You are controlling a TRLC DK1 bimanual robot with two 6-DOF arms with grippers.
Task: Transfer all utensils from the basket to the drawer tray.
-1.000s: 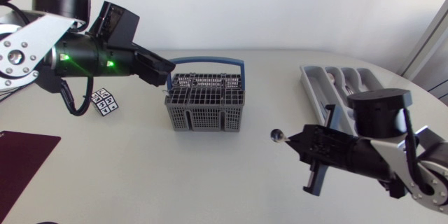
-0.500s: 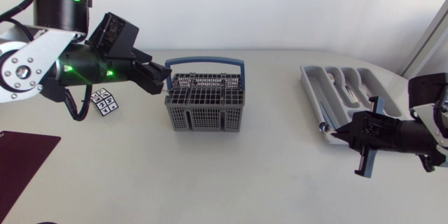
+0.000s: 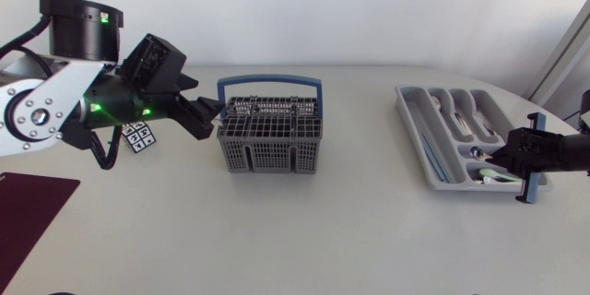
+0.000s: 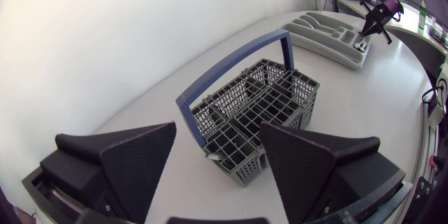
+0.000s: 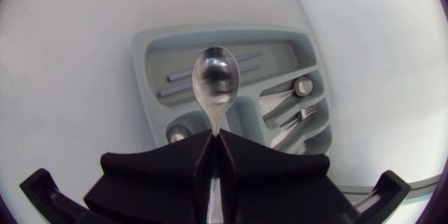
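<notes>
Small white cube printed with black-and-white squares point(image 3: 136, 135): resting on pale surface point(image 3: 304, 230). Grey mesh plastic basket with blue handle point(image 3: 272, 154): contents indiscernible. Grey compartmented drawer tray point(image 3: 412, 129): forks and spoons inside. Left jaws: spread wide, empty, just beside basket. Right jaws: pinching silver metal spoon point(image 5: 215, 84) by its handle, over tray.
</notes>
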